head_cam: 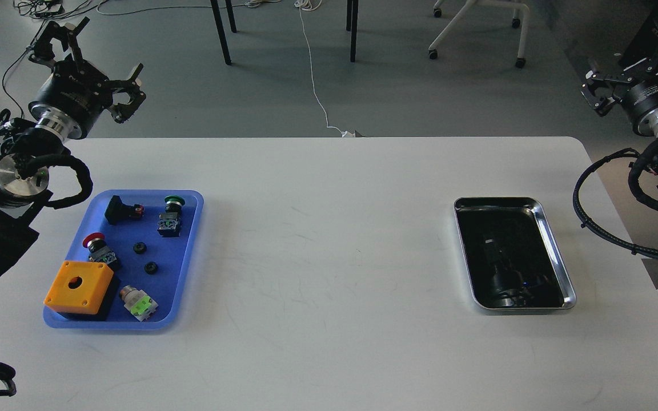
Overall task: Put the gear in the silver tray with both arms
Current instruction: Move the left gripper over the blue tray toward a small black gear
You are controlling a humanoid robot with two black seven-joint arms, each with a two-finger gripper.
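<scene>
Two small black gears (139, 248) (151, 267) lie in the middle of the blue tray (187, 240) at the left of the white table. The silver tray (555, 251) sits at the right; its dark mirror-like inside shows only reflections. My left gripper (96, 64) hangs above the table's far left corner, behind the blue tray, open and holding nothing. My right gripper (626, 60) is raised beyond the far right corner, partly cut off by the view's edge, its fingers spread and nothing between them.
The blue tray also holds an orange box (79, 286) with a round hole, red-capped (93, 242) and green-capped (172, 201) push buttons, a black switch part (119, 209) and a green-white part (140, 303). Chair legs and cables stand on the floor beyond the table.
</scene>
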